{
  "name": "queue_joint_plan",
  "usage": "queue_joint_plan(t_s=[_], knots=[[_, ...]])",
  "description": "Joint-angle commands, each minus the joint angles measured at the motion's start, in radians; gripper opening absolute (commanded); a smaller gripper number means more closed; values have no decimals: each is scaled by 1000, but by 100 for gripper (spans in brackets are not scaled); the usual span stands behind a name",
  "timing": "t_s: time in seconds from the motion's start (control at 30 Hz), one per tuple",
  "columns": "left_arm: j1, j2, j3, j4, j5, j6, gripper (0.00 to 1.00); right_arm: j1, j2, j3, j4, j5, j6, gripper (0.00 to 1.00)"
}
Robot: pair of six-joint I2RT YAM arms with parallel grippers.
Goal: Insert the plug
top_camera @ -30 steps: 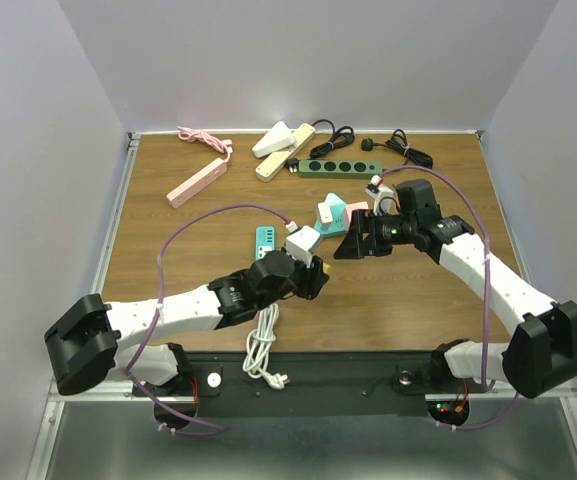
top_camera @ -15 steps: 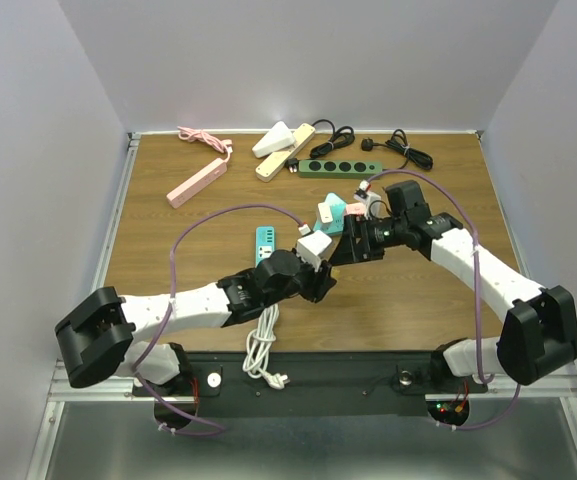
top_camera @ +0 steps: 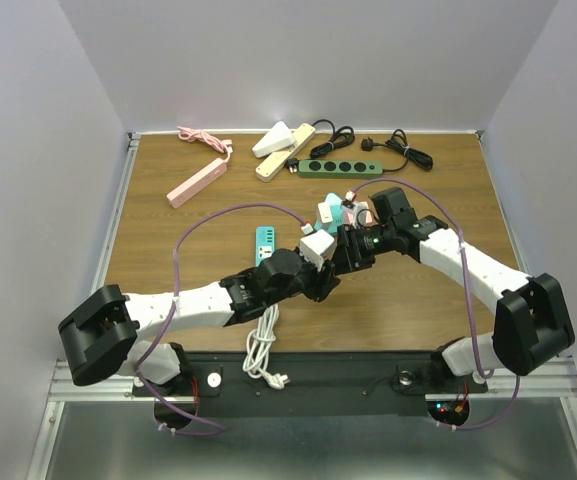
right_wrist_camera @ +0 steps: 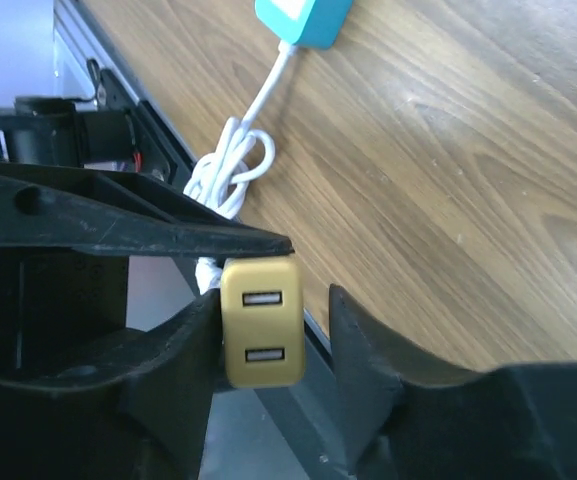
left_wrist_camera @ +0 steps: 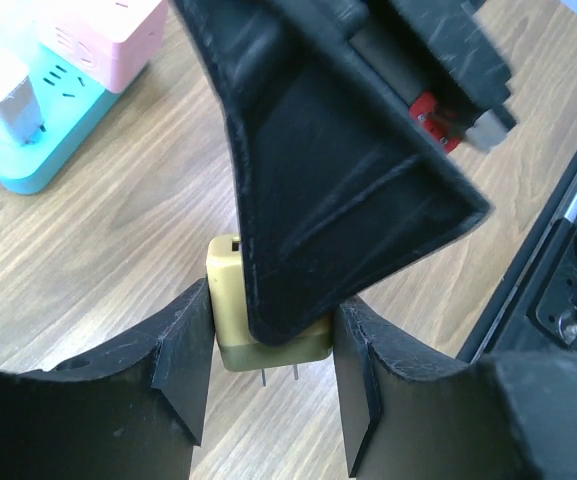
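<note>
Left claw (left_wrist_camera: 271, 340) grips the gold two-port USB charger plug (left_wrist_camera: 268, 355) tight, prongs showing between its fingers, over the wooden counter (right_wrist_camera: 448, 150). Right claw (right_wrist_camera: 273, 330) sits spread open astride that same plug, one finger against its side, the other just clear.

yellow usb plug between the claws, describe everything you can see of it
The yellow usb plug is a rounded mustard block, plastic-looking, with two USB ports on one face and two metal prongs opposite. The left claw pinches it above the table; the right claw straddles it, gap on one side.
</note>
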Motion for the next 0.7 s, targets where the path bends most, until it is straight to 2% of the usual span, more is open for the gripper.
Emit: queue_joint_plan(t_s=[0.0,0.03,0.07,0.1,0.13,0.17,0.2,0.27,0.33,0.4,0.5,0.67], knots=[[-3,-10,40,64,-10,11,0,16,10,-3,41,-66,-15,40],[-3,-10,39,67,-16,3,0,15,15,-2,41,-80,-17,24],[-3,-10,39,65,-26,-4,0,16,16,-2,41,-80,-17,14],[-1,-10,40,64,-51,-12,8,16,16,0,44,-77,-17,4],[0,-15,40,61,-63,-23,19,15,18,1,44,-68,-15,0],[0,-18,36,58,-77,-42,47,15,19,3,46,-46,-15,1],[3,-22,33,56,-92,-53,60,15,19,4,47,-29,-14,0],[6,-44,10,55,-134,-70,80,15,24,21,47,48,-6,1],[15,-74,-24,39,-154,-93,94,13,38,52,47,128,-9,0],[26,-99,-50,22,-165,-110,99,4,56,83,49,164,-13,0],[45,-148,-102,-30,-217,-150,99,-14,111,150,50,215,-20,0],[104,-203,-145,-155,-384,-282,99,-16,185,251,61,319,-14,0]])
